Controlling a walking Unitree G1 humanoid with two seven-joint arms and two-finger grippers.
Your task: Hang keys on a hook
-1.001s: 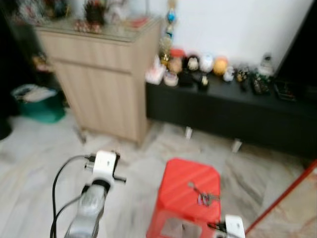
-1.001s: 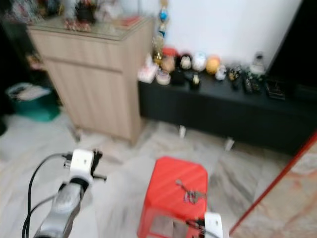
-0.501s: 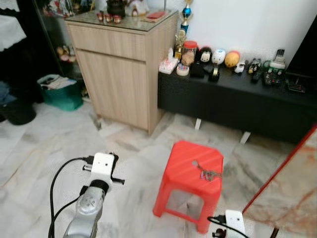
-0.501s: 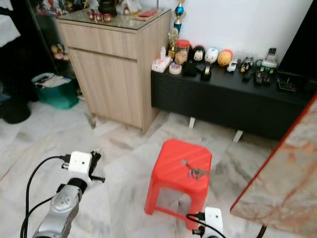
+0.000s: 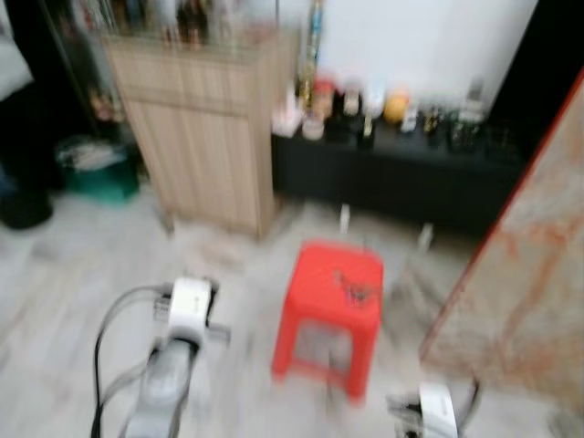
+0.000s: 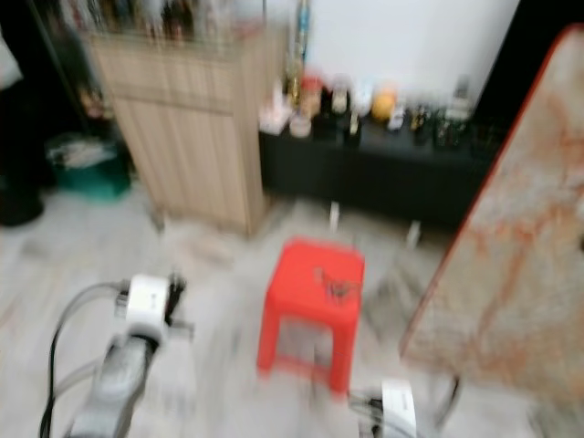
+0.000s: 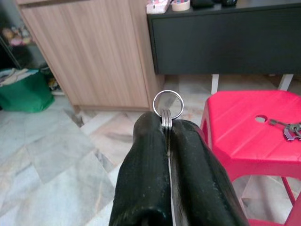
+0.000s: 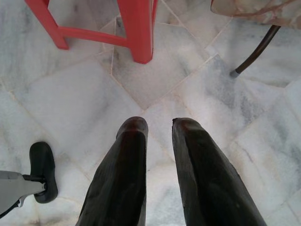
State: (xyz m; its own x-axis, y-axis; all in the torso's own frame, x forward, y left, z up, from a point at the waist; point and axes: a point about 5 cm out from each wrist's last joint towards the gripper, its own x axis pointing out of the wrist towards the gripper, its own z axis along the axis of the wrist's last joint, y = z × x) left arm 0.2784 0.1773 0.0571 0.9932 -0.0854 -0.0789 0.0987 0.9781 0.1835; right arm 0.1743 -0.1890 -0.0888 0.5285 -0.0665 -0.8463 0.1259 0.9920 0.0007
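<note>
Left gripper (image 7: 167, 126): fingers pressed together on a metal ring (image 7: 168, 103), whose loop stands above the tips. Right gripper (image 8: 159, 123): fingers apart, holding nothing, pointing down at the marble floor (image 8: 84, 99). The keys (image 7: 289, 129) lie on the red stool (image 7: 244, 127) (near its right edge). Behind stand a wooden cabinet (image 7: 94, 52) and a low black shelf (image 7: 225, 40); head views are blurred.

Both eye views smear with motion blur; wrist views sharp, evenly lit.
</note>
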